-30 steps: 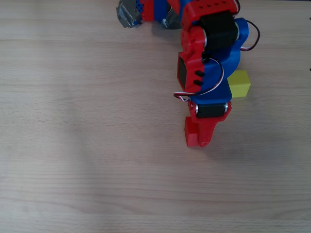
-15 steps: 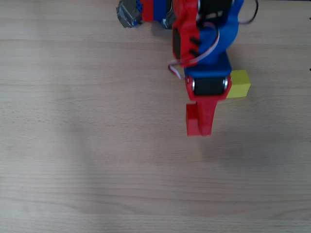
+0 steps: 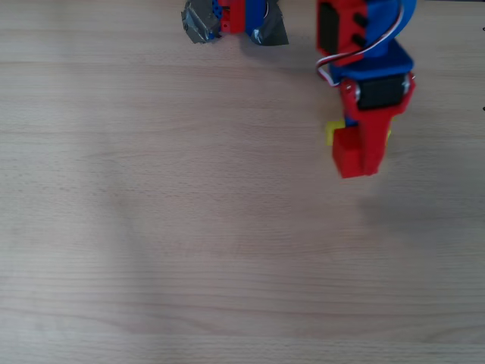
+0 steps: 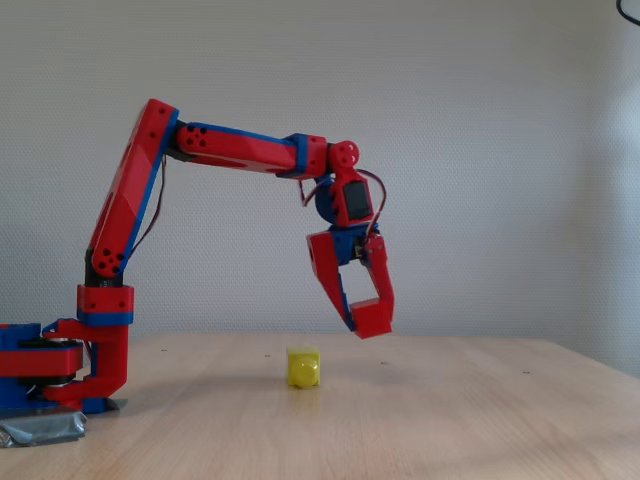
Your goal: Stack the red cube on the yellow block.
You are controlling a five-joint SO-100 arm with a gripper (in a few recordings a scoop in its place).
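My overhead view looks straight down on the table (image 3: pixel 151 227), arm base at its top edge; my fixed view sits low at table (image 4: pixel 450 420) height, side-on, farther back; both share the arm (image 3: pixel 371 45) and yellow block (image 4: pixel 303 367).

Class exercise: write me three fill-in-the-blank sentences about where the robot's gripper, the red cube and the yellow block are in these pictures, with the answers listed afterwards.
1. The gripper holds the ____ cube.
2. The yellow block rests on the ____.
3. In the fixed view, the cube hangs ____ the table, not touching the block.

Answers: red; table; above
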